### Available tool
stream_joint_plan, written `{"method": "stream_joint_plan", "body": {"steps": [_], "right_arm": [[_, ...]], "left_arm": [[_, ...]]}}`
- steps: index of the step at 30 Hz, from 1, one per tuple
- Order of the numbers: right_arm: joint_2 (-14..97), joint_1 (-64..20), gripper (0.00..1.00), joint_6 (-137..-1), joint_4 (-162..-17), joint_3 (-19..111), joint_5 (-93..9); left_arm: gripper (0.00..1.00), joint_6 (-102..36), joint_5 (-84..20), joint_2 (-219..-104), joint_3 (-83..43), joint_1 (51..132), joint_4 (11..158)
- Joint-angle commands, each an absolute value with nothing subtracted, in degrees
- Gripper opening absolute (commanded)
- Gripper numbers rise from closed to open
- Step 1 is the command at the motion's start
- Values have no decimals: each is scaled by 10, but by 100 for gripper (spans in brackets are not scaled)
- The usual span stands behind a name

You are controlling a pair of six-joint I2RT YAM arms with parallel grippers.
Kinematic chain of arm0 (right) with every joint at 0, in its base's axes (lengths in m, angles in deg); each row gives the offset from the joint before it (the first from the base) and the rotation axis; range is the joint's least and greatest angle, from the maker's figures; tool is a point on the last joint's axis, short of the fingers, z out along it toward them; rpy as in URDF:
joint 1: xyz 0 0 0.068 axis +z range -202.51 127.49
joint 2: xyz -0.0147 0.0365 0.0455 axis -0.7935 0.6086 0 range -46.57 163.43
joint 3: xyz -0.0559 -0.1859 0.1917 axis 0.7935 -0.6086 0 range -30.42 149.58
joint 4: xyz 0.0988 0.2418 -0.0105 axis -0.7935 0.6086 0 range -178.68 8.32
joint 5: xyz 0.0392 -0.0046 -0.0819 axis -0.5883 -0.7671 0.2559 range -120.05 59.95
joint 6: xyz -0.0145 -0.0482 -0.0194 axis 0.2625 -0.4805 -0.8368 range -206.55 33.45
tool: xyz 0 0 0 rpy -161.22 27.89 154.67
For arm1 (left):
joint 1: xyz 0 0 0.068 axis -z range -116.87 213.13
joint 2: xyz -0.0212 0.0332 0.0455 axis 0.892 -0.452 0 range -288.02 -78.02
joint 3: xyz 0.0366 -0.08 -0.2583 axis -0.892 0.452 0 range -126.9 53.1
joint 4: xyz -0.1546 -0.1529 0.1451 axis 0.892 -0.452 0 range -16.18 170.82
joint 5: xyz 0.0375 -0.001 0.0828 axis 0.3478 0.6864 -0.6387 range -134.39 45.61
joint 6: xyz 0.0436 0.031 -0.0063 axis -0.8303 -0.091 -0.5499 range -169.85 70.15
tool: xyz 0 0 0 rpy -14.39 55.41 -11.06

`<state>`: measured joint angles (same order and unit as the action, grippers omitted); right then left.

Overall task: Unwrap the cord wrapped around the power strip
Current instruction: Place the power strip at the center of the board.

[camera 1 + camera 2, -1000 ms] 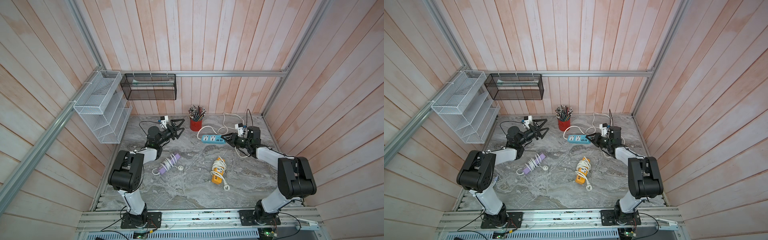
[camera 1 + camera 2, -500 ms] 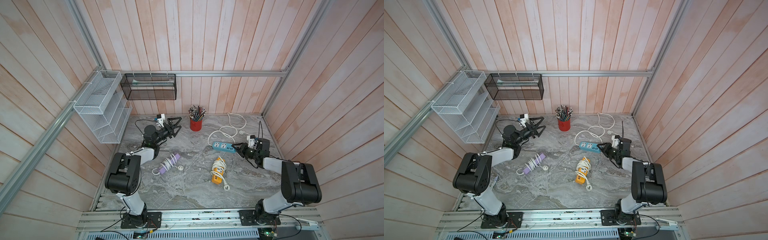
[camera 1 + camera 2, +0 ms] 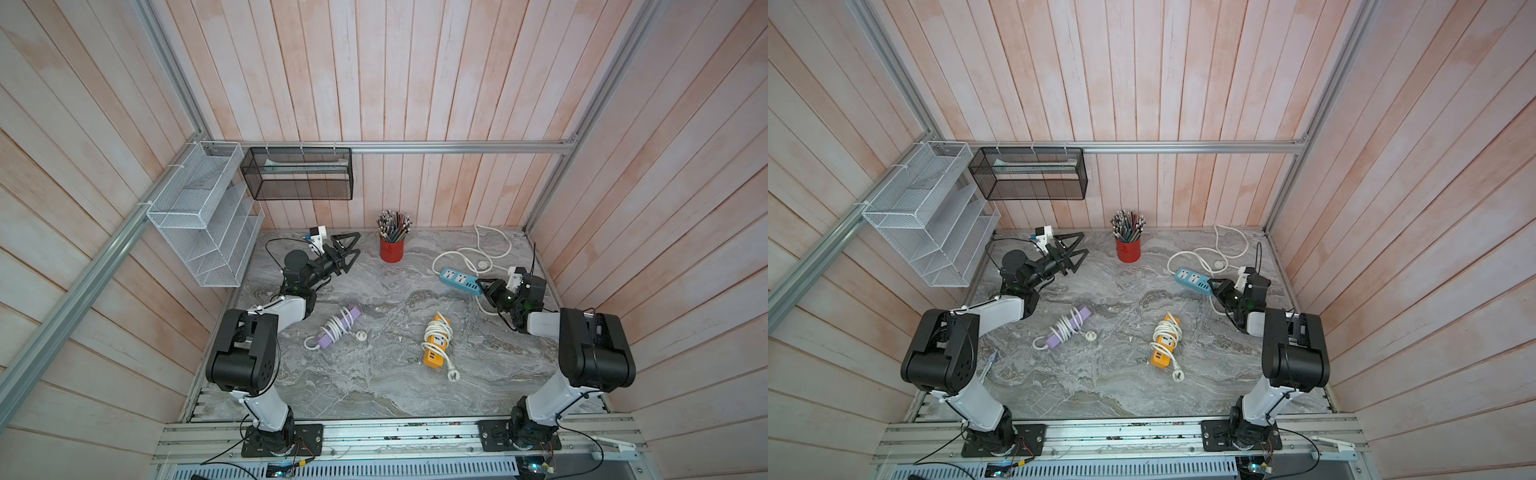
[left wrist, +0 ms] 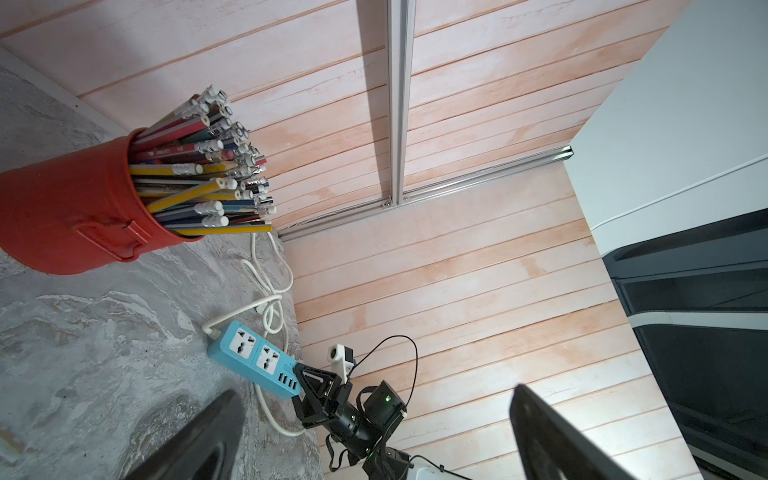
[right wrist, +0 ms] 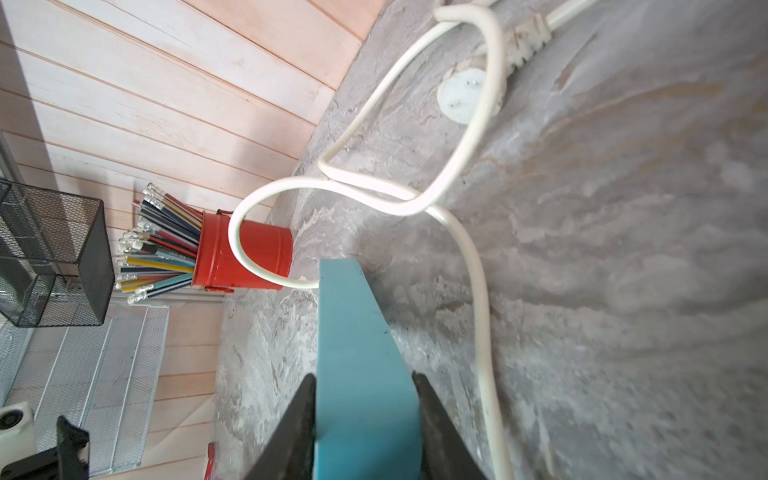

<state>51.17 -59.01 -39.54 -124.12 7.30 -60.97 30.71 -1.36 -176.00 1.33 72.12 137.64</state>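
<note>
Right of centre in both top views, the right gripper is clamping one end of the blue power strip. The strip is lying low over the worktop, and whether the gripped end is touching it is hard to tell. The white cord is trailing off the strip's far end in loose loops toward the upper right, with no turn around the body. Upper left of centre, the left gripper is hanging spread wide and empty, near the red pencil cup. Lower in the frame, the purple power strip and the orange power strip are lying with their cords wound tight.

From the left wrist, the blue power strip is showing its sockets upward. The right gripper is biting its USB end, and the left gripper's own fingers are standing far apart.

From the right wrist, both jaws are pressing the sides of the blue power strip. The white cord is curling away past the plug, which is lying free on the worktop.

This strip looks fully unwrapped, so the step in hand is probably setting it down. The next move likely calls for opening the right gripper and lifting clear of the cord running just beside it. After that, one gripper would pin a wrapped strip while the other goes for its plug end.
</note>
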Motion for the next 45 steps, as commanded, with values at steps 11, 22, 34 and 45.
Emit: {"method": "stream_joint_plan", "body": {"steps": [11,22,34,45], "right_arm": [[665,-469,38,-384,-1162,194,-425],[598,-458,92,-439,-1115,174,-395],[321,-386,92,-538,-948,80,-371],[181,-270,92,-495,-745,37,-367]], "left_arm": [[100,277,-11,-1730,23,720,1371],[100,262,-13,-1713,28,720,1356],[100,68,-23,-1601,-10,737,1087],[100,-107,-96,-1489,-16,750,858]]}}
